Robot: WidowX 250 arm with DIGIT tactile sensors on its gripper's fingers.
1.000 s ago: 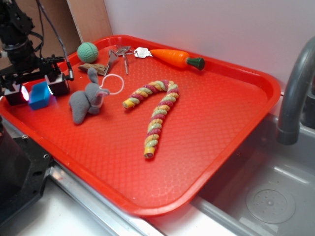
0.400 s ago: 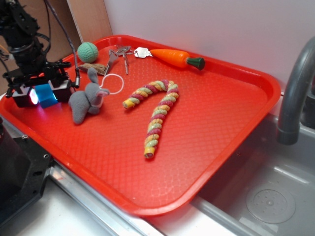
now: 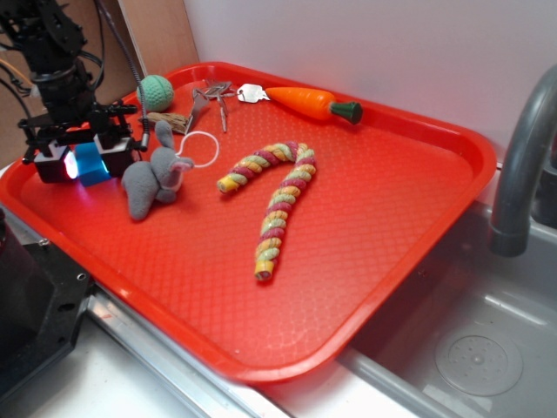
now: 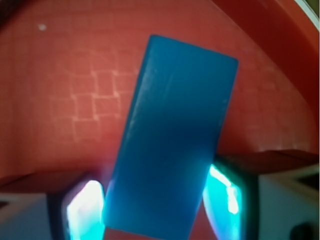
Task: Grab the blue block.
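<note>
Two claw (image 3: 81,162) fingers pinch the blue block (image 4: 172,135) over the red tray (image 3: 374,209), beside the grey bunny (image 3: 153,178).

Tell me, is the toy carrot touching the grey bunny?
No. The carrot lies at the tray's far edge, well apart from the bunny near the gripper.

Grey bunny (image 3: 155,180) just beside, open tray (image 3: 365,209) beyond.
</note>
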